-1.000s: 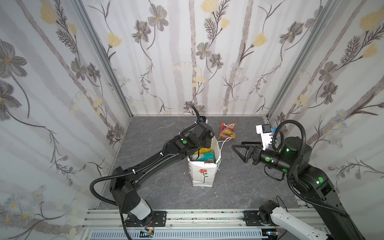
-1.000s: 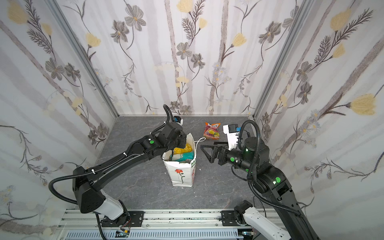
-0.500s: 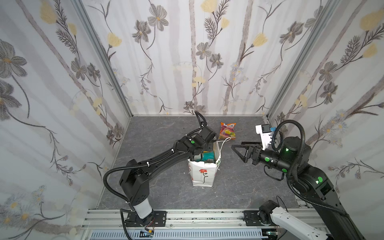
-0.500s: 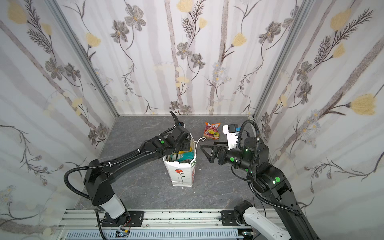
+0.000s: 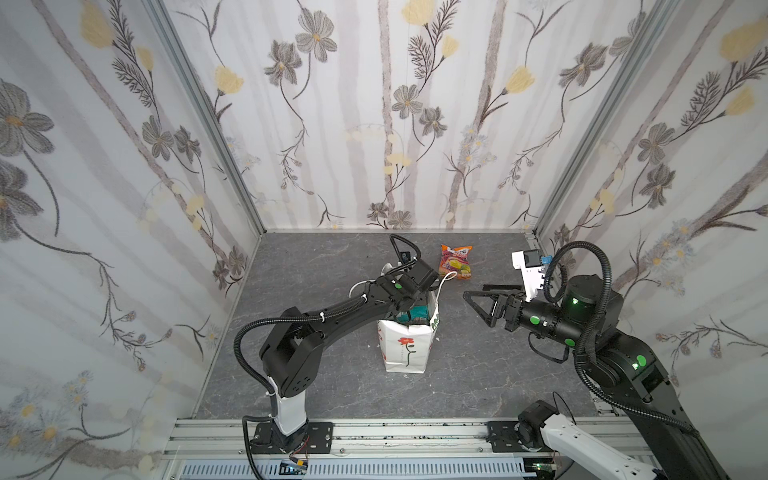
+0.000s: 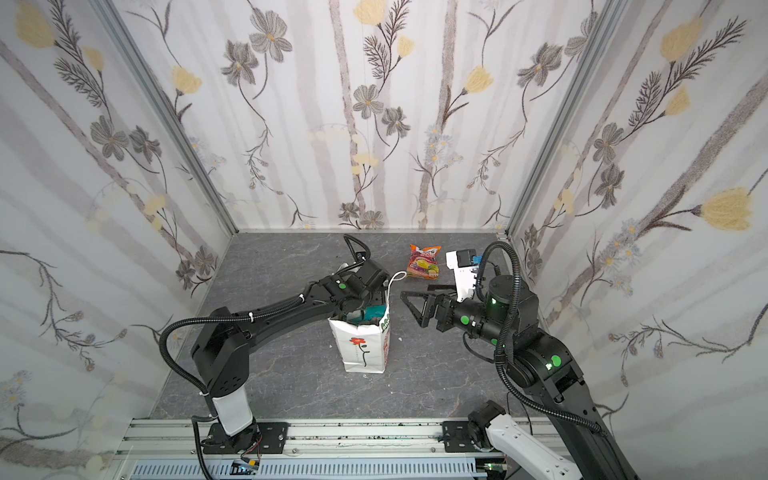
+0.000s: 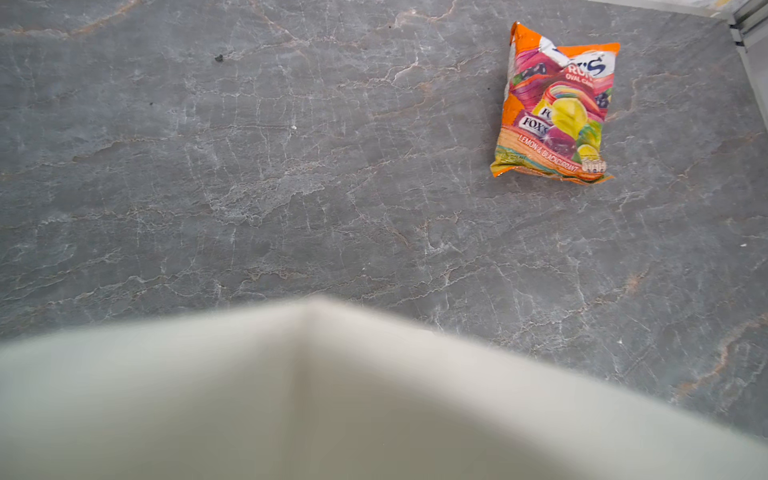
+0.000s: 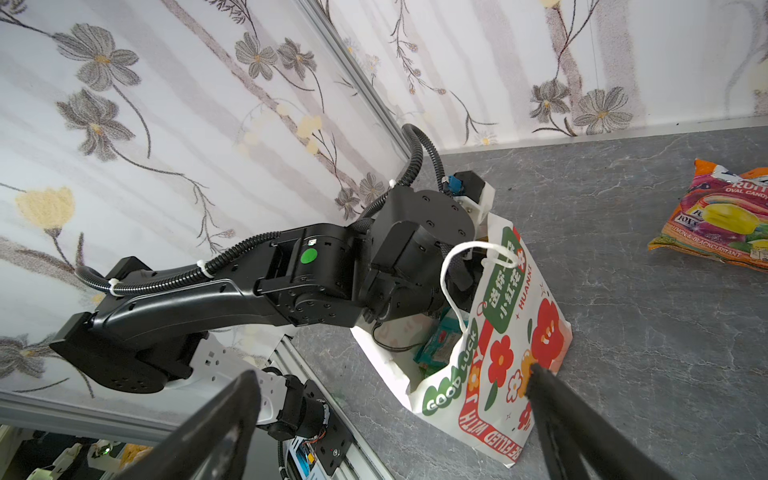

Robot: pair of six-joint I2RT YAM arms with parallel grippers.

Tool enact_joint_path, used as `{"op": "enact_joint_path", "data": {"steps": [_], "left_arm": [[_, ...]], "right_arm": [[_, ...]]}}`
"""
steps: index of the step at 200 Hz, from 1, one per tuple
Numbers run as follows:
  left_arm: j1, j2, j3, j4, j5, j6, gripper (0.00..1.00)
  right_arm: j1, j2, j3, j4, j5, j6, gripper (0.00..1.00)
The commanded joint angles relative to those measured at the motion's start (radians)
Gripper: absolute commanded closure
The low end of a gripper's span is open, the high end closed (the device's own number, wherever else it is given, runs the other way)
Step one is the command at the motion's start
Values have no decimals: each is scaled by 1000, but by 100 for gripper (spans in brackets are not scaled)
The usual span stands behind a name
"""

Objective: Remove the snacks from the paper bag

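left pincer (image 5: 402, 306) sunk in the tall white paper carrier bag (image 5: 405, 353); right pincer (image 5: 473, 290) gapes wide just right of it
bag upright on the grey table (image 5: 332, 270); left fingers hidden inside, so their spread cannot be told. teal foil packet (image 5: 420, 311) peeks from the mouth; orange-pink foil packet (image 5: 456, 261) lies behind, apart.

The paper bag (image 5: 405, 349) stands upright on the surface (image 5: 316, 266), just left of the right gripper (image 5: 473, 289) and apart from it; that gripper's tips point toward the bag's side. The left gripper (image 8: 415, 305) reaches down into the bag's mouth from the left, its tips hidden among the packets (image 5: 417, 313) inside. One snack packet (image 5: 456, 261) lies flat on the surface behind the right gripper's tips, nearer the back wall and apart from the bag.
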Motion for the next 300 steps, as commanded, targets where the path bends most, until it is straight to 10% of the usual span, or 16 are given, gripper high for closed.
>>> {"op": "enact_joint_path", "data": {"steps": [1,49,300], "left_arm": [[1,11,-15,28,-13,-32,52],[4,-8,-13,24,8,-9,100],[-40,-346,96,-87,114,87,100]], "right_arm": [[0,-6,-5,10,-2,5,1],[0,-14,-7,9,4,7,1],[0,-8,11,67,60,23,1]]}}
